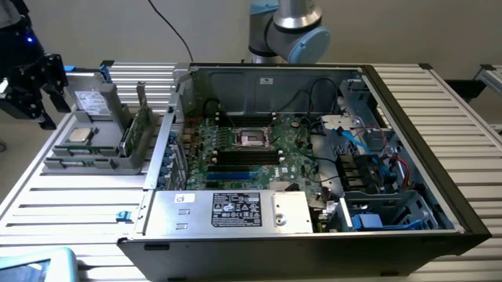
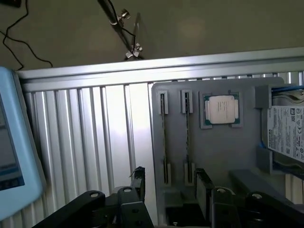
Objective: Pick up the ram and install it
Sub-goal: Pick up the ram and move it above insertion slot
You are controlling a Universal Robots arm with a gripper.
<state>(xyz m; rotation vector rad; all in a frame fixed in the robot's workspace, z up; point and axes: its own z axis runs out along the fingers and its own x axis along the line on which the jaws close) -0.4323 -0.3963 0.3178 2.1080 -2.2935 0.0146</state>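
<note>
Two thin ram [image 2: 164, 142] sticks stand on edge, side by side, in slots of a grey parts tray [image 2: 223, 152]; the second stick [image 2: 186, 137] is right beside the first. My gripper [image 2: 171, 190] hovers above the tray's near end, open, with nothing between its black fingers [image 2: 137, 180]. In the exterior view the gripper [image 1: 49, 108] hangs at the exterior view's left, above and beside the tray [image 1: 86, 161]. The open computer case [image 1: 439, 147] holds the motherboard, with long black memory slots [image 1: 247, 155] below the CPU socket [image 1: 253, 138].
The tray also carries a silver CPU [image 2: 222, 109], a hard drive [image 2: 287, 130] and an upright green card with a metal bracket [image 1: 141, 132]. A pale blue device [image 2: 14, 152] lies beside the tray. The power supply [image 1: 235, 208] and cables [image 1: 353, 141] crowd the case.
</note>
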